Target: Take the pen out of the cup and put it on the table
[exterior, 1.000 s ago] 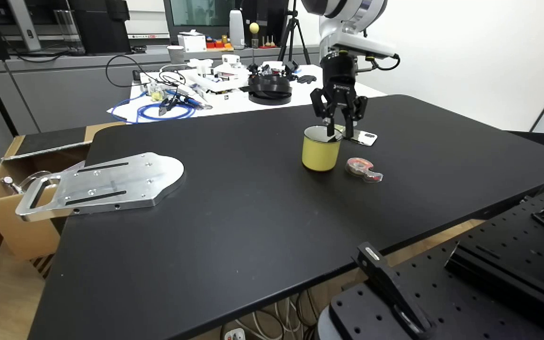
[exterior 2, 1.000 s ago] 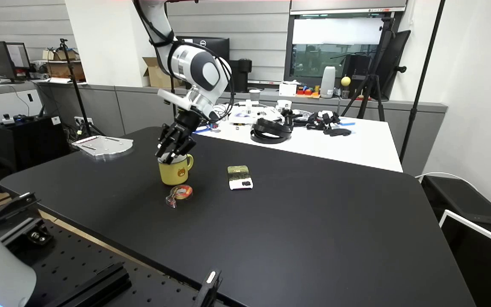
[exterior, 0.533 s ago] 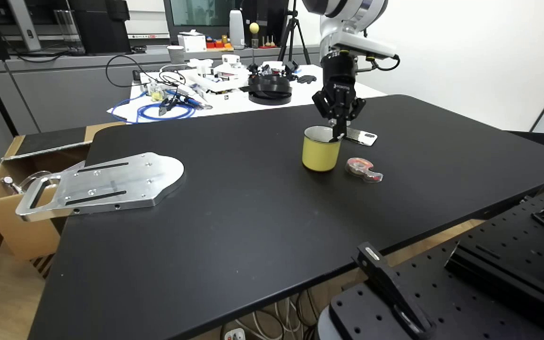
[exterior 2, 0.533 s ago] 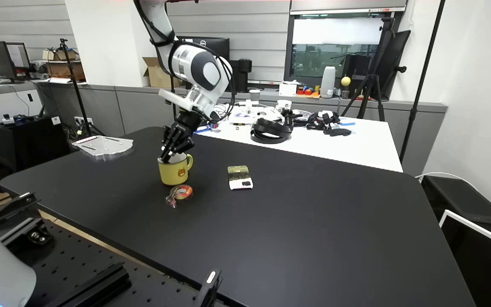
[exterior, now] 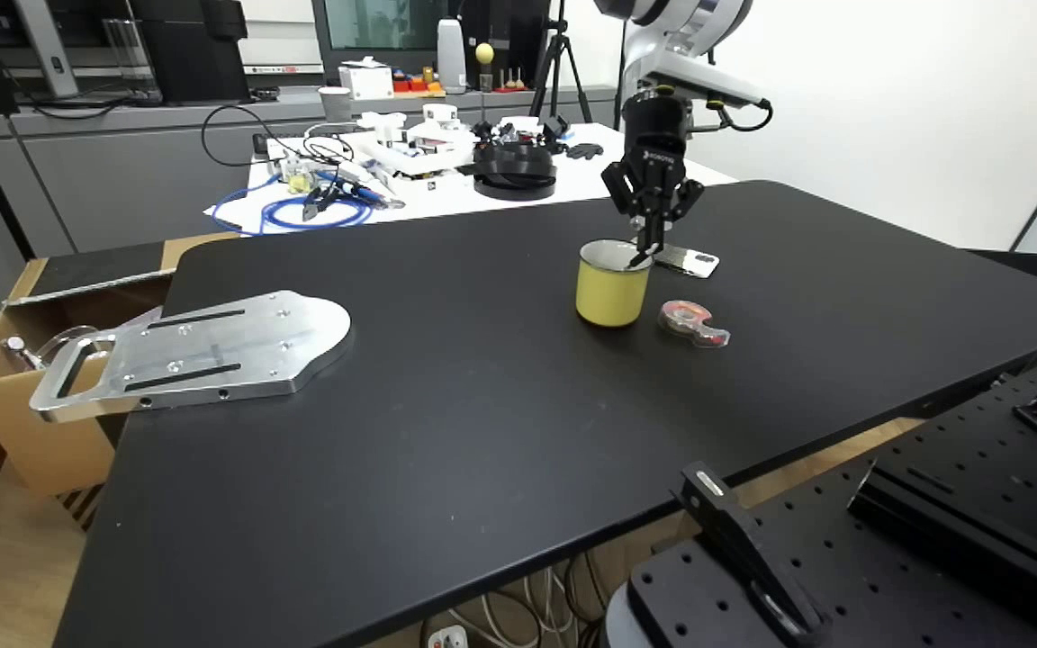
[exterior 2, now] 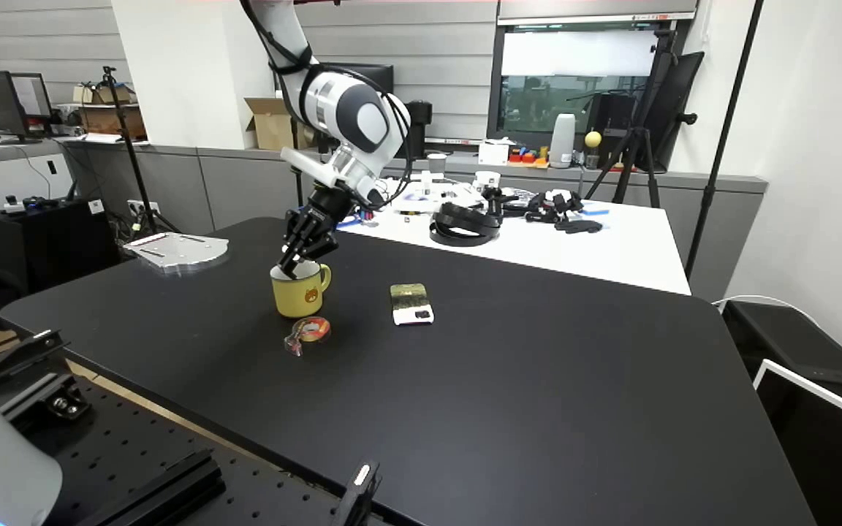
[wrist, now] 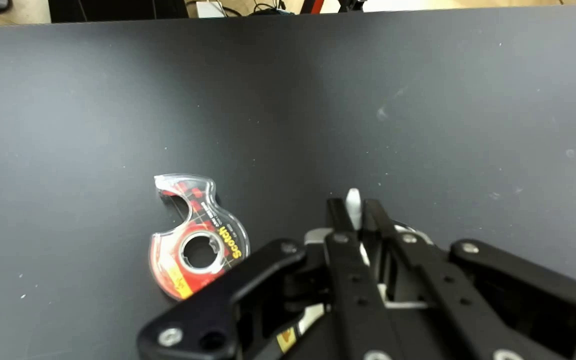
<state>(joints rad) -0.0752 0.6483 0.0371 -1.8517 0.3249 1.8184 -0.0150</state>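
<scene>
The yellow cup (exterior: 610,295) stands upright on the black table (exterior: 446,450); in an exterior view its handle and a small bear print show on the cup (exterior 2: 297,296). My gripper (exterior: 651,245) is above the cup's rim, pointing down. It is shut on the pen; in the wrist view the pen's pale end (wrist: 353,204) sticks out between the fingertips. The pen's dark lower part (exterior: 638,260) reaches down into the cup's mouth. The fingertips also show over the cup in an exterior view (exterior 2: 288,267). In the wrist view the gripper hides most of the cup.
A clear tape dispenser (exterior: 694,322) lies close beside the cup. A phone-like flat object (exterior 2: 411,305) lies behind it on the table. A metal plate with a handle (exterior: 203,346) lies at the table's edge. A cluttered white table (exterior: 590,135) stands beyond.
One second ago the gripper was open at the cup's rim. It shut on the pen, then rose slightly with it and moved a little to the right. The cup has stayed in place.
</scene>
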